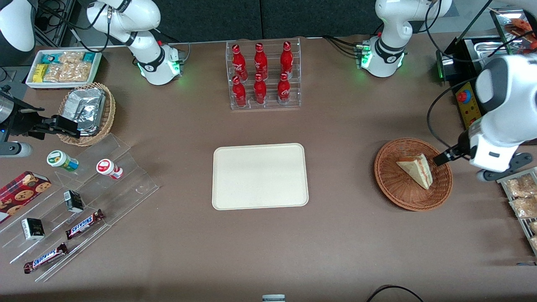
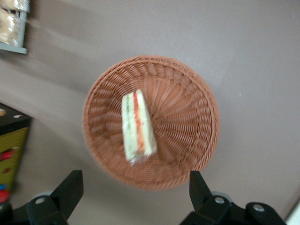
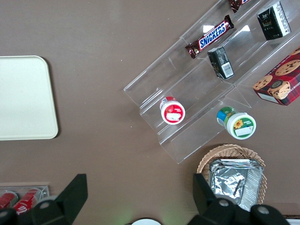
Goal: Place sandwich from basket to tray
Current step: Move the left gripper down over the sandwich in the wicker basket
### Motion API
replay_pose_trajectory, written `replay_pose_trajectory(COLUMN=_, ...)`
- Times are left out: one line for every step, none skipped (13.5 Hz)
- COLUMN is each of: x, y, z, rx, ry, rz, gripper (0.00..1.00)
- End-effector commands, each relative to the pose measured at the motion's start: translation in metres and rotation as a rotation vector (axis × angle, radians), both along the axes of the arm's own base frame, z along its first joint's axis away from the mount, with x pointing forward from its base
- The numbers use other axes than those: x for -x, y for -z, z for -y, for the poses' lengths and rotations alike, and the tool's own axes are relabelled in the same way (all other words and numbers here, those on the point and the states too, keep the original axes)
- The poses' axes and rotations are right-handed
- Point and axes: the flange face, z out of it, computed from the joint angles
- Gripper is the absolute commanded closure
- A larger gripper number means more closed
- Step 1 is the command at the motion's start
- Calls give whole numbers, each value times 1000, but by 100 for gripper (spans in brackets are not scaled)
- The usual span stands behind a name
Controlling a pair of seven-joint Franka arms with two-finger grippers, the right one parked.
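Note:
The sandwich [image 1: 416, 169], a pale triangular wedge with red and green filling along its cut edge, lies in the round reddish-brown wicker basket [image 1: 390, 184] toward the working arm's end of the table. It also shows in the left wrist view [image 2: 137, 127], lying in the basket [image 2: 187, 117]. My left gripper [image 1: 445, 157] [image 2: 135, 183] hangs above the basket's rim, open and empty, its fingers [image 2: 70, 187] spread wide and apart from the sandwich. The cream rectangular tray [image 1: 260, 176] lies bare in the middle of the table.
A clear rack of red bottles [image 1: 263, 75] stands farther from the front camera than the tray. A rack of snack bags [image 1: 522, 197] lies beside the basket at the table's end. A yellow control box [image 1: 467, 102] stands near the working arm.

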Motion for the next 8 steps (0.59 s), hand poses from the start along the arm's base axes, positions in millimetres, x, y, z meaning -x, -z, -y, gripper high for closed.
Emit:
replay_pose_trajectory(x=8, y=38, z=-1, rx=-14, ry=-88, rz=8, gripper=0)
replay_pose_trajectory(x=5, y=52, z=-4, rx=-15, ry=-101, rz=5, gripper=0)
replay_pose_trajectory(x=2, y=62, z=-5, rx=-14, ry=-130, rz=22, gripper=0)
replay_pose_trajectory(x=5, y=72, z=-10, rx=-12, ry=-155, rz=37, gripper=0)
replay_pose_trajectory(x=9, y=81, z=-14, rx=-11, ry=-185, rz=51, gripper=0)
replay_pose_trajectory(x=11, y=86, z=-15, rx=-10, ry=-196, rz=60, gripper=0)
replay_pose_trajectory(x=15, y=91, z=-16, rx=-8, ry=-204, rz=61, gripper=0)
replay_pose_trajectory(x=15, y=94, z=-16, rx=-6, ry=-229, rz=69, gripper=0)
